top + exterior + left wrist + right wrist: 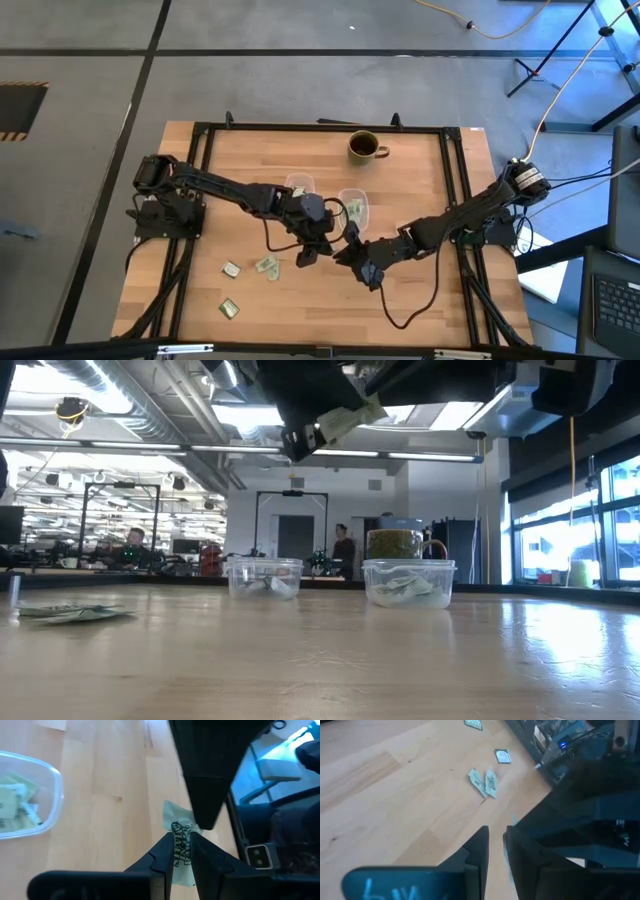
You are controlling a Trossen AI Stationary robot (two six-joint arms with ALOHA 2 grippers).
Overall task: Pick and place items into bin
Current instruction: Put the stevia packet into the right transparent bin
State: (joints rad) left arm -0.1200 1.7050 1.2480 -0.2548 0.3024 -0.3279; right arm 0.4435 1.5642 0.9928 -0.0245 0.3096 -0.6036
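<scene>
A pale green and white packet (181, 851) hangs in the air over the middle of the table, between my two grippers. My left gripper (314, 250) is shut on it from the left. My right gripper (348, 250) meets it from the right, still part open around its other end. In the low view the packet (350, 416) shows high above the tabletop. Four more packets (267, 265) lie flat on the wood to the near left. Two clear tubs (300, 186) (353, 208) stand behind the grippers, each with packets inside. My left gripper pinches the packet's printed near end (183, 855) between its two fingers, slanting down from the table's left. The packet is lifted clear of the table. My right gripper is part open around the same packet's far end (192, 826), its fingers (205, 810) coming from the table's right. In its own wrist view only a pale sliver (508, 856) shows between the fingers.
A brown mug (365, 147) stands at the table's far edge, behind the tubs. A black metal frame (200, 150) runs around the tabletop. Bare wood lies at the near middle and near right. People and desks show in the room beyond the table.
</scene>
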